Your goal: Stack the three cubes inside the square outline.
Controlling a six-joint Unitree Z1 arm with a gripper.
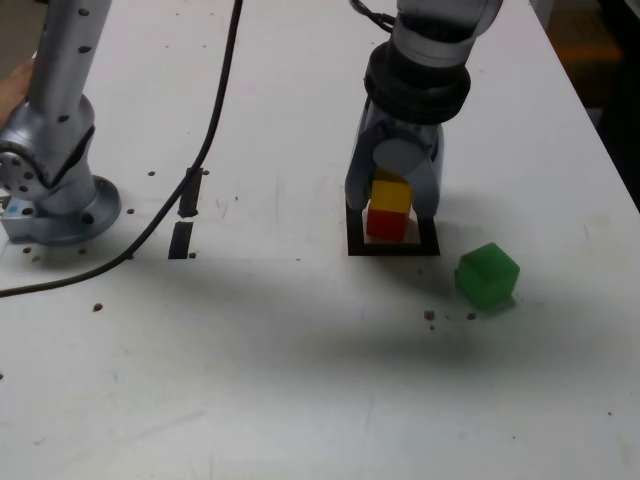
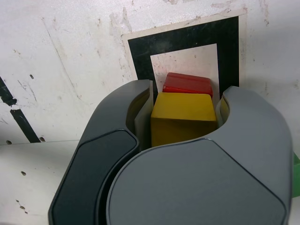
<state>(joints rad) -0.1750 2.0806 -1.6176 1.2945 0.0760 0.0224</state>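
Gripper (image 1: 391, 205) clamped on yellow cube (image 1: 390, 195), resting atop red cube (image 1: 386, 224) inside square outline (image 1: 393, 247). Could topple if released off-centre or dragged upward. Green cube (image 1: 488, 274) nearby, outside.

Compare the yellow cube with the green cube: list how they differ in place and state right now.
The yellow cube sits on the red cube inside the square outline; the green cube lies on the table outside it, toward the exterior view's right. The gripper has its jaws on either side of the yellow cube; the green cube stands free, untouched. The yellow cube is off the table; the green one rests directly on it. Both look like same-sized solid-coloured blocks.
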